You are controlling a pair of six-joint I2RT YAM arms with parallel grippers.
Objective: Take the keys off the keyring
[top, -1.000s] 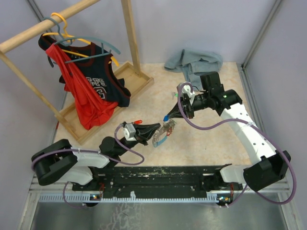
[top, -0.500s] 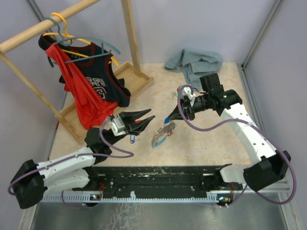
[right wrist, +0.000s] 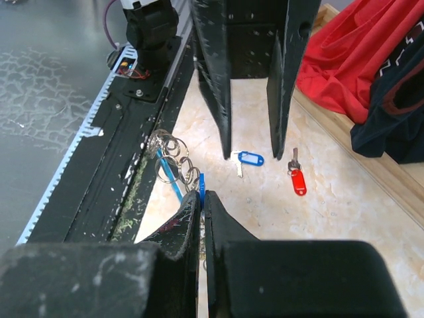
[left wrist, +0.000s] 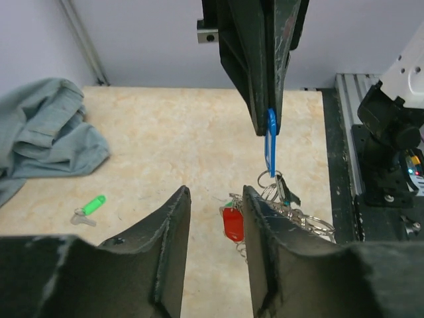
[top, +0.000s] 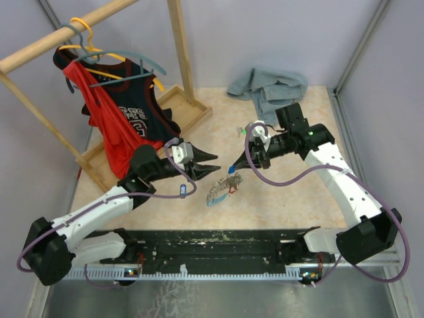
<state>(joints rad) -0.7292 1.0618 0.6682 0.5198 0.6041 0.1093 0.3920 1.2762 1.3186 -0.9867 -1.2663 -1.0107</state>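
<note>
My right gripper [top: 236,164] is shut on a blue tag [left wrist: 270,142]. The keyring [top: 220,190] hangs from that tag with its bunch of silvery rings [right wrist: 173,160], keys and a red tag [left wrist: 232,224]; the bunch hangs above the table. My left gripper [top: 211,167] is open and empty, just left of the bunch. Its fingers [left wrist: 171,232] point at the bunch without touching it. Three keys lie loose: a blue-tagged key [right wrist: 248,159], a red-tagged key [right wrist: 298,180] and a green-tagged key [left wrist: 89,207].
A wooden clothes rack [top: 179,46] with jerseys [top: 126,126] on hangers stands at the back left. A grey cloth [top: 268,86] lies at the back. The black rail [top: 218,242] runs along the near table edge.
My left gripper opened beside the bunch, with a blue-tagged key lying on the table. It is still right beside the bunch. The right gripper barely moved.
</note>
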